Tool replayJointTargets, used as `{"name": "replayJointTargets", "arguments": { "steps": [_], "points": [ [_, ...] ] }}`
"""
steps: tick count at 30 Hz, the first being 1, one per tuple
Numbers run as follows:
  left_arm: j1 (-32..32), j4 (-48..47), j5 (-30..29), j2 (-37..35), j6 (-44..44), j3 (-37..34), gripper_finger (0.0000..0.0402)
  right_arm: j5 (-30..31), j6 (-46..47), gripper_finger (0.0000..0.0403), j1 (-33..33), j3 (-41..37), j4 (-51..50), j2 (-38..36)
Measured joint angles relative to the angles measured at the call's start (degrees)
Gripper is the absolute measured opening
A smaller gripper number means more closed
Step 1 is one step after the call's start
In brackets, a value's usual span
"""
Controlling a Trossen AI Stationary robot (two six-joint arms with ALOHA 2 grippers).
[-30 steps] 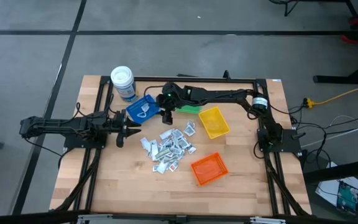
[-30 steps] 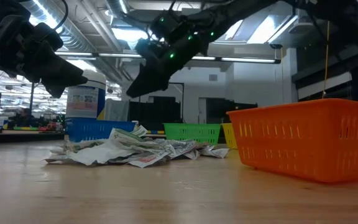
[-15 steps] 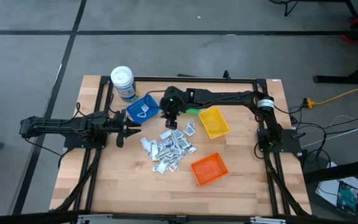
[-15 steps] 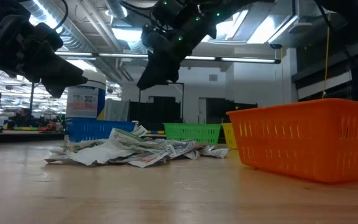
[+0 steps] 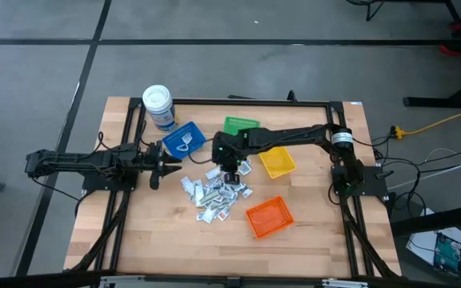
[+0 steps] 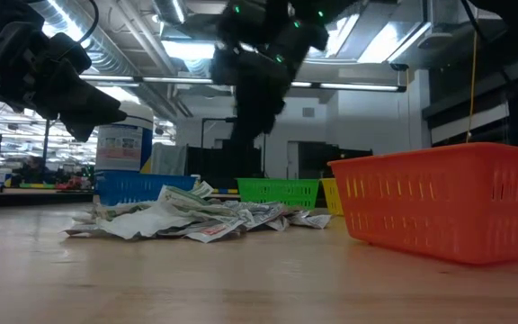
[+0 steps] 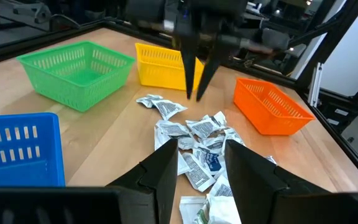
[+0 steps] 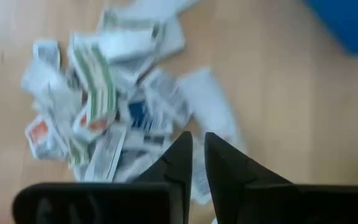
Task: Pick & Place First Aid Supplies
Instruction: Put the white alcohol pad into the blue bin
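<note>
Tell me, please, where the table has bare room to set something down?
Bare wood lies along the near edge of the table, below the packets and left of the orange bin. It is crowded between the blue bin and yellow bin.

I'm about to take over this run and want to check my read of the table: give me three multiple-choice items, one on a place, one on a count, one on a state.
1. Where is the right gripper?
A. above the pile of packets
B. inside the orange bin
C. beside the jar

2. How many bins are on the table?
A. two
B. three
C. four

3. How do the packets lie?
A. in one loose heap
B. sorted into the bins
C. stacked on the jar

Answers:
1 A, the high view shows it over the heap's far edge, clear of the wood.
2 C, blue, green, yellow and orange.
3 A, they overlap in a heap between the bins.
</note>
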Motion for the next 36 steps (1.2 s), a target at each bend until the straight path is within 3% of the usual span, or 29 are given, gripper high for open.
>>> {"name": "replayJointTargets", "arguments": {
  "steps": [8, 17, 28, 36],
  "points": [
    [0.0, 0.0, 0.0, 0.0, 0.0, 0.0, 0.0127, 1.2, 1.2, 0.0031, -0.7, -15.0, 11.3, -8.8],
    [0.0, 0.3, 0.0, 0.0, 0.0, 0.0, 0.0127, 1.3, 4.5, 0.0035, -1.6, -22.9, 23.0, -8.6],
    [0.0, 0.7, 0.2, 0.0, 0.0, 0.0, 0.0127, 1.6, 10.6, 0.0141, -3.2, -25.4, 25.9, -6.9],
    [0.0, 1.1, 0.1, 0.0, 0.0, 0.0, 0.0127, 1.3, 14.5, 0.0163, -3.4, -25.4, 27.7, -3.9]
  ]
}}
